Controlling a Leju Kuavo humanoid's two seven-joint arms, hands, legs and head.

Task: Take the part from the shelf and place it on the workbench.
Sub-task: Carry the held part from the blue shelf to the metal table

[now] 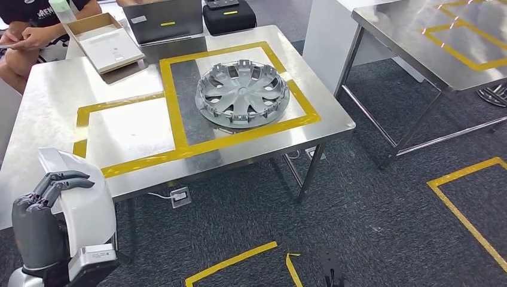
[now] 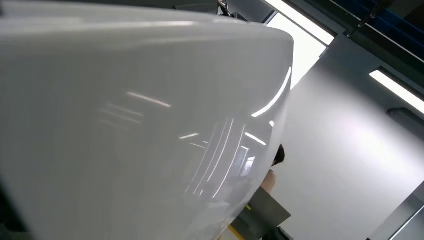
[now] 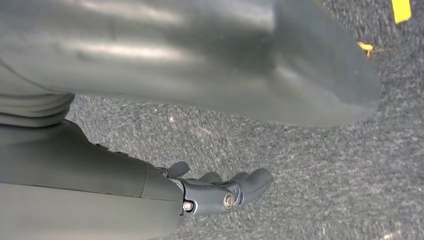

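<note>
Left hand (image 1: 45, 200) clamped by curled fingers over the rim of a glossy white curved plastic part (image 1: 84, 206), judged light, rigid and slippery; right hand (image 3: 220, 192) hangs empty, fingers apart.

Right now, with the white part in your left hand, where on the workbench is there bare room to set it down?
The left taped rectangle on the workbench is bare, beside the square where the hubcap lies. The strip left of it is also free. The far edge is crowded: cardboard tray, grey laptop, black case. The left hand holds the white part.
</note>
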